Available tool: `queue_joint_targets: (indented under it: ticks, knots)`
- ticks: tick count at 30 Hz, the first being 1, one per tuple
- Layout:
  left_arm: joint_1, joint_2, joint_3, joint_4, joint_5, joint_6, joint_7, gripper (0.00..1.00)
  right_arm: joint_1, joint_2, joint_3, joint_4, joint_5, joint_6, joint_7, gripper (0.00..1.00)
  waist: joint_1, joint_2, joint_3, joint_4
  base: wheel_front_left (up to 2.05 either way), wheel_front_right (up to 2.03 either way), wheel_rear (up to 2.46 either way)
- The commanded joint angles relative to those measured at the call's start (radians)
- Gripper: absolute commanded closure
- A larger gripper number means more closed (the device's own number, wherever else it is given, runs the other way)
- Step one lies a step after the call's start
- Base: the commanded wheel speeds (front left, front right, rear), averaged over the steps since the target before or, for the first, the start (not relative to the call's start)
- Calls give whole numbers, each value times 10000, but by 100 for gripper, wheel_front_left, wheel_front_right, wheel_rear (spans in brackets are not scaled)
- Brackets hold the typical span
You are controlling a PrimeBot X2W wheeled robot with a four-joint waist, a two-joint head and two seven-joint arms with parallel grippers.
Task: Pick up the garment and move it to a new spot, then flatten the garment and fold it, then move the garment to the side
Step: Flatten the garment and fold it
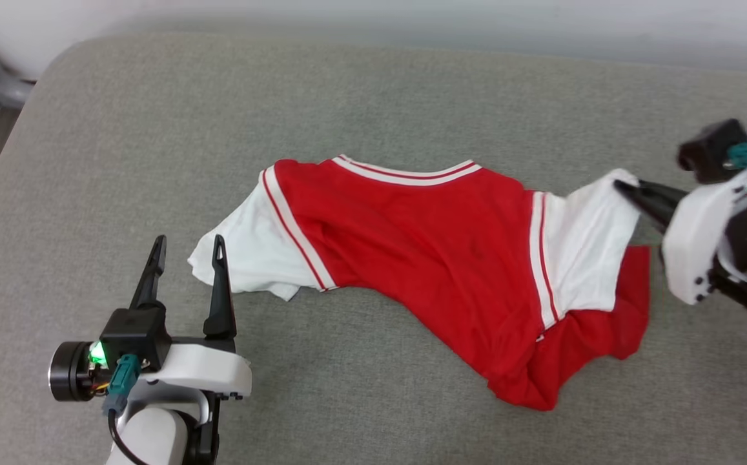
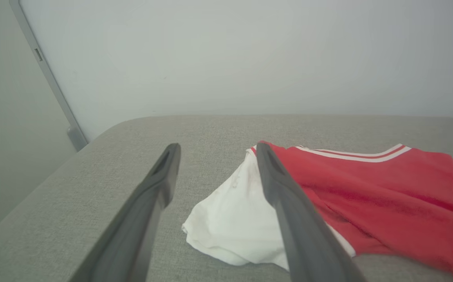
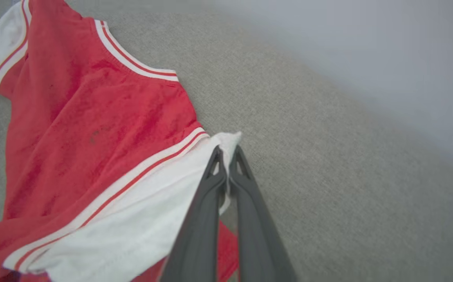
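Grey woven cushion, rounded at the far left corner. Lying crumpled across its middle, left to right: red jersey. White left sleeve flat on the cushion, white right sleeve folded over the red body, striped collar farthest away, hem bunched nearest.

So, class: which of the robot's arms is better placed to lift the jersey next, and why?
Right. The right gripper is shut on the white sleeve edge of the jersey, while the left gripper stands open near the other sleeve, gripping nothing.
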Motion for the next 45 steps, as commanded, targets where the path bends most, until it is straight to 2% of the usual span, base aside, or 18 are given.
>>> queue_joint_targets:
  ticks: [1, 7, 11, 16, 20, 26, 30, 31, 32, 36, 40, 41, 42, 45]
  knots:
    - [155, -52, 83, -13, 78, -31, -29, 0, 213, -152, -234, 11, 63, -10, -220, 100, -1, -1, -182, -181, 0, 0, 0]
    - [471, -93, 259, -78, 108, -122, -29, 0, 1154, -818, -1599, 229, 218, -10, -735, 100, -1, -1, -297, -471, 0, 0, 0]
    - [408, -117, 319, -63, 180, -192, -29, 0, 1747, -1149, -2492, 746, 279, -10, -657, 100, -1, -1, -178, -595, 0, 0, 0]
    - [215, -176, 323, -47, 261, -321, -29, 0, 2270, -1174, -3364, 1865, 264, -12, -196, 100, -1, -1, 112, -622, 0, 0, 0]
    - [-9, -248, 282, 30, 343, -457, -29, 0, 2586, -859, -3871, 3097, 316, -10, 49, 100, -1, -1, 369, -533, 0, 0, 0]
    - [-245, -303, 360, 281, 427, -595, -29, 0, 2712, -116, -3912, 4507, 206, -7, 354, 100, -1, -1, 582, -436, 0, 0, 0]
    - [-276, -244, 481, 482, 434, -682, -29, 0, 2561, 273, -3973, 4903, 89, -6, -165, 100, -1, -1, 467, -475, 0, 0, 0]
    - [-274, -212, 511, 540, 429, -708, -29, 0, 2477, 280, -4035, 4979, -2, -6, -463, 59, -1, -1, 394, -499, 0, 0, 0]
    - [-287, -180, 537, 604, 429, -749, -29, 0, 2410, 276, -4106, 5049, -111, -7, -816, 2, -1, -1, 306, -526, 0, 0, 0]
    - [-341, -4, 729, 809, 358, -877, -29, 0, 2262, 485, -4442, 5160, -464, -9, -2234, 0, -1, -1, -84, -706, 0, 0, 0]
    - [-548, 295, 805, 996, 283, -1194, -27, 0, 2309, 724, -4706, 5043, -1066, -9, -3555, 0, -1, -1, -402, -931, 0, 0, 0]
    - [-548, 295, 805, 996, 283, -1194, -27, 0, 2309, 724, -4706, 5043, -1066, -9, -3555, 0, -1, -1, -402, -931, 0, 0, 0]
    - [-1045, 677, 775, 1201, 263, -1546, 194, 0, 2352, 914, -5168, 4854, -1620, -9, -4234, 0, -1, -1, -532, -1085, 0, 0, 0]
    - [-1709, 1067, 793, 1236, 160, -1902, 621, 0, 2663, 1290, -5833, 4277, -2199, -9, -4461, 0, -1, -1, -553, -1235, 0, 0, 0]
